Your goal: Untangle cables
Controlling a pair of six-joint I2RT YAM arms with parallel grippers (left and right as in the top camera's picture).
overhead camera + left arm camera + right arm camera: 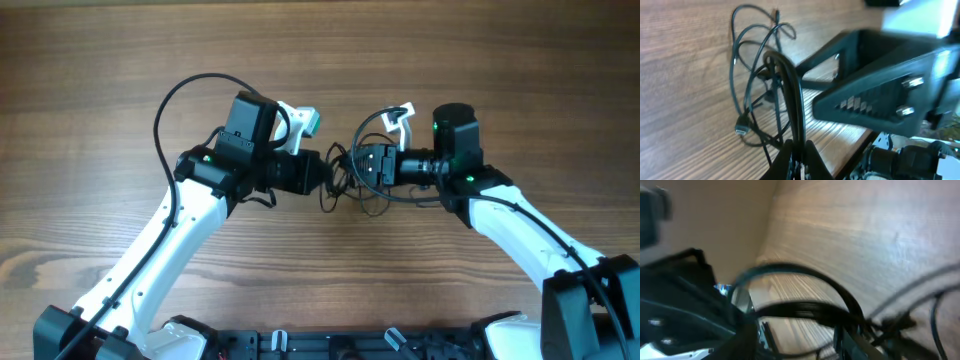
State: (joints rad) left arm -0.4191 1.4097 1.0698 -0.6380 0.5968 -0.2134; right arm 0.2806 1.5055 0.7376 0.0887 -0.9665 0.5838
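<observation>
You are looking at your left gripper (799, 151) with its jaws pinching almost fully together on a bunched handful of the cables (792, 100); in the left wrist view, the strands are running straight out from between the two fingers (786, 159). Just beyond those jaws, the remainder of the tangle is hanging in loose loops above the wooden table (120, 60), and a small silvery-tipped plug (741, 131) is hanging there off to one side of the held bundle. Your right gripper (353, 167) is facing the left one from just beyond the tangle, so the knot is sitting between the two sets of jaws, with thin loops spilling out around them. The right wrist view is blurring heavily: dark strands are arcing across close in front of that gripper, but you cannot tell how far its jaws are parted or whether they are gripping anything.
</observation>
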